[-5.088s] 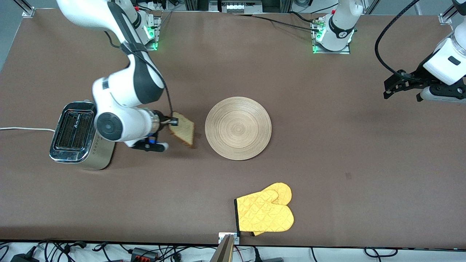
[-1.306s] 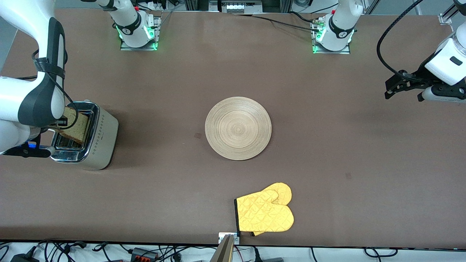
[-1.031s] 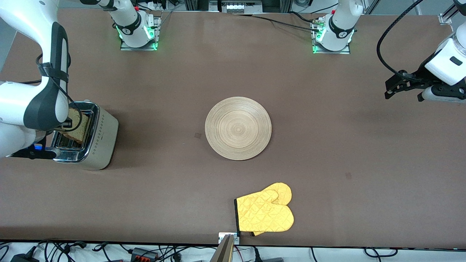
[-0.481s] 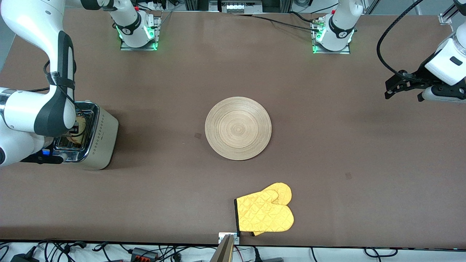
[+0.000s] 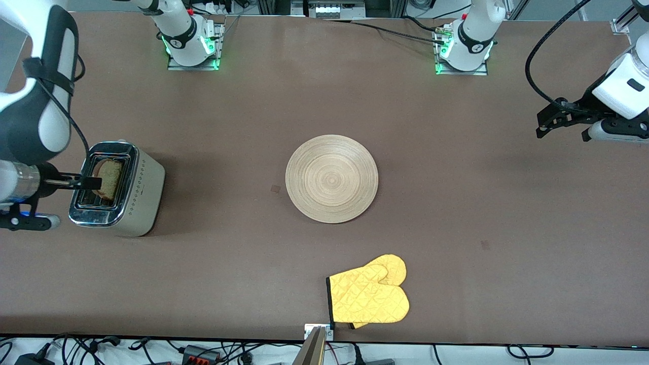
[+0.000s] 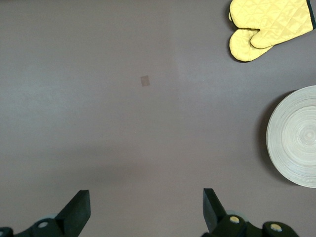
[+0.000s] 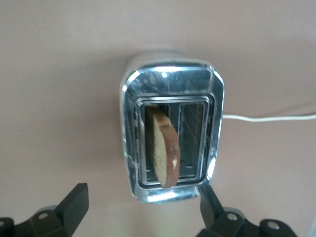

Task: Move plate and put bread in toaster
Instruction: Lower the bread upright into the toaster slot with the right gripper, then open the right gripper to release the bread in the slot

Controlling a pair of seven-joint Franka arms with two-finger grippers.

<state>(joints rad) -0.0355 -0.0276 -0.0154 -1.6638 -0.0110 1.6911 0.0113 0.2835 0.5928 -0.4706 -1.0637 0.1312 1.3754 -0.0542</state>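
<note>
Brown tabletop (image 5: 456, 213) carries the plate (image 5: 331, 178) at centre, the toaster (image 5: 119, 190) at its nine o'clock. Bread (image 5: 108, 178) stands in one slot. Over it, the right gripper (image 7: 143, 210) gapes, holding nothing; the left gripper (image 6: 145, 212), waiting over bare table, is spread wide.

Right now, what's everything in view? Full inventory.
toaster: 1, chrome top and beige sides, at the right arm's end of the table.
bread: 1 slice, light brown, standing in a toaster slot, part sticking up.
cord: 1, white, running from the toaster.
plate: 1, light tan wood, mid-table, nothing on it.
oven mitts: 2, yellow, nearer the front camera than the plate.
right tool: open, over the toaster, holding nothing.
left tool: open, waiting above the left arm's end of the table.
</note>
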